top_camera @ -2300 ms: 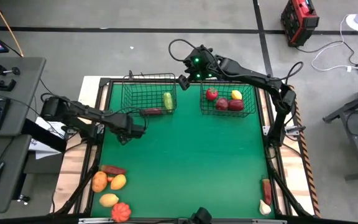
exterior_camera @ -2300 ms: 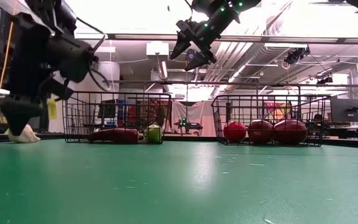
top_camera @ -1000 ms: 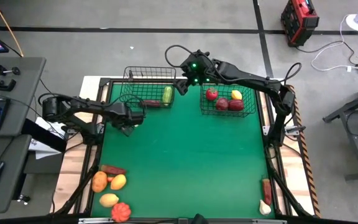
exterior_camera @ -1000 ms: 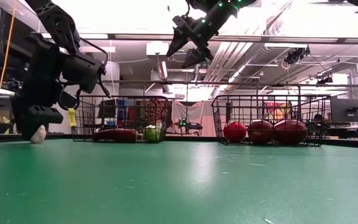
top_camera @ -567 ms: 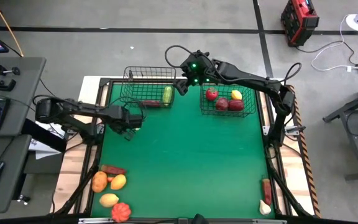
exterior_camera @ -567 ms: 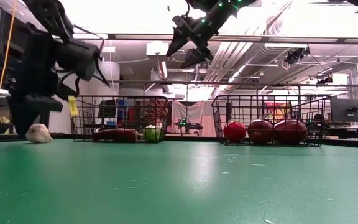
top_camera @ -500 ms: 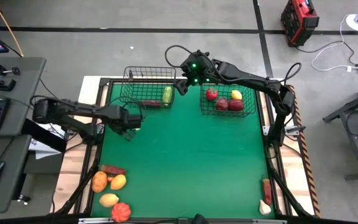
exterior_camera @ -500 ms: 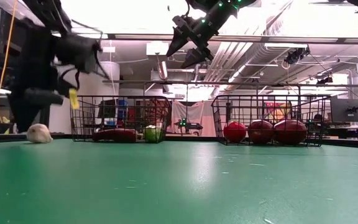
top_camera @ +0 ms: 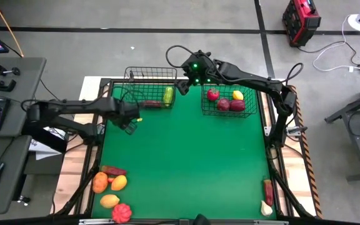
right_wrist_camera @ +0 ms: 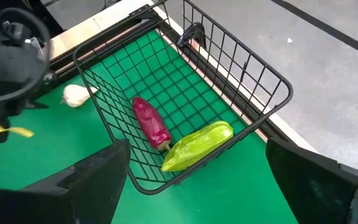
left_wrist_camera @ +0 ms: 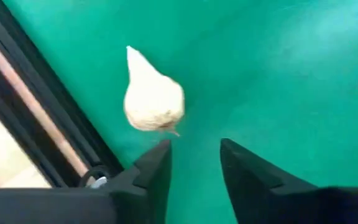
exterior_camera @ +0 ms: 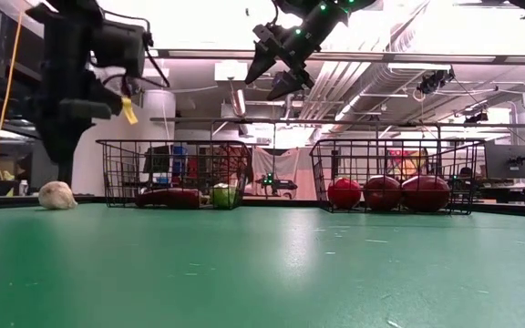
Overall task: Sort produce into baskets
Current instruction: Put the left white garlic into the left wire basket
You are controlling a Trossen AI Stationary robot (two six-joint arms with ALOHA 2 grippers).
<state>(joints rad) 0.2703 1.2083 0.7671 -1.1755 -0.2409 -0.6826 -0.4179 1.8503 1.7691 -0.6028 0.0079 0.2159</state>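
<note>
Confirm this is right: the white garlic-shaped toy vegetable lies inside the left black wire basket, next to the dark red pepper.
Not right. The white garlic-shaped toy vegetable lies on the green mat outside the left black wire basket, beyond its wall. The right wrist view shows it. Inside, beside the dark red pepper, lies a yellow-green vegetable.

The left claw (left_wrist_camera: 194, 155) has let go of the white garlic bulb (exterior_camera: 57, 194), which now lies free on the green bench (top_camera: 186, 162) just outside the left basket (top_camera: 147, 94). That claw, earlier low over the bulb, has lifted clear above it with fingers parted, and the left arm has stayed near the left basket.
</note>
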